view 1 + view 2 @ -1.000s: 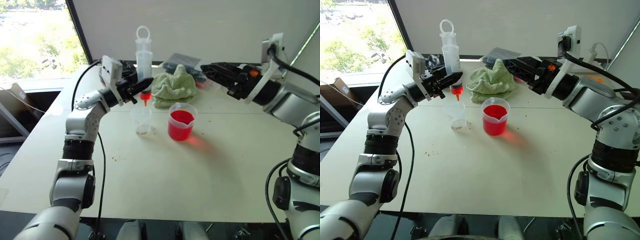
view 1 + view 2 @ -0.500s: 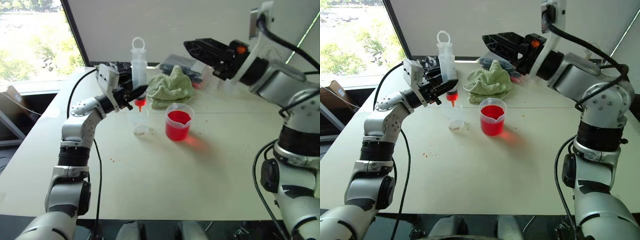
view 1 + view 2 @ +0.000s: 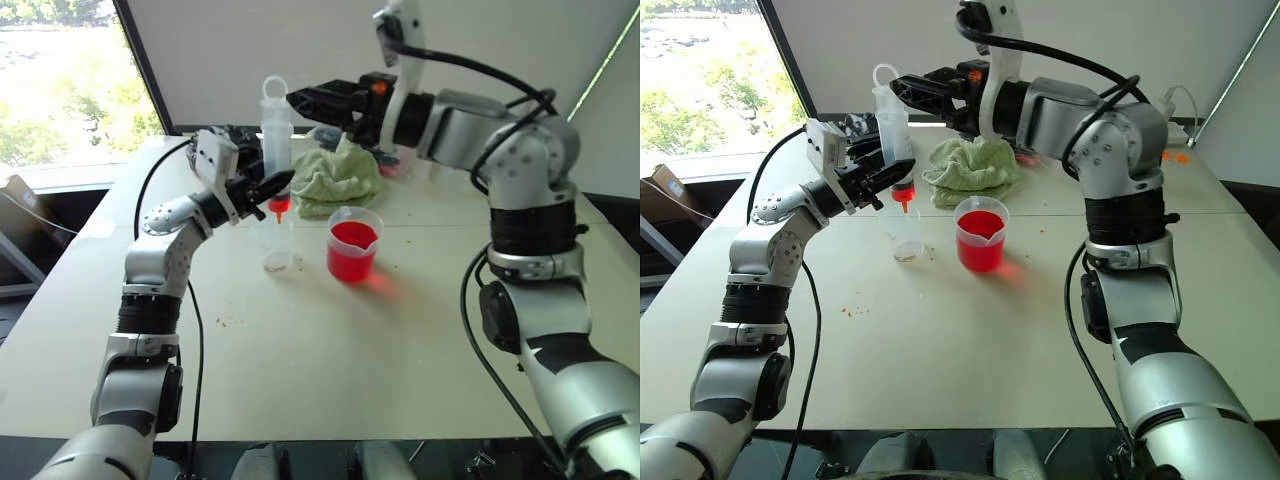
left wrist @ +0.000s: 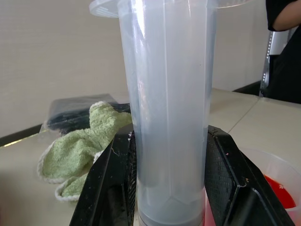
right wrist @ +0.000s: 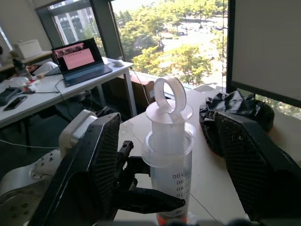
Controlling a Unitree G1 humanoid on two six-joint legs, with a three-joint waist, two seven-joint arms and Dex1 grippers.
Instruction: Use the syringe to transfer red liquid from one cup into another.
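The syringe (image 3: 275, 140) stands upright, tip down just above the small cup (image 3: 279, 243), clamped low on its barrel by the left gripper (image 3: 270, 190). The right gripper (image 3: 300, 99), spread wide and holding nothing, sits level with the plunger ring, just beside it.

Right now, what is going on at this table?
The left claw is shut on the syringe, holding it upright with its orange tip over the small clear cup. The right claw, wide open, is level with the plunger top, its fingers either side of it in the right wrist view. The beaker of red liquid stands beside the small cup, in front of a green cloth. The small cup looks nearly empty.
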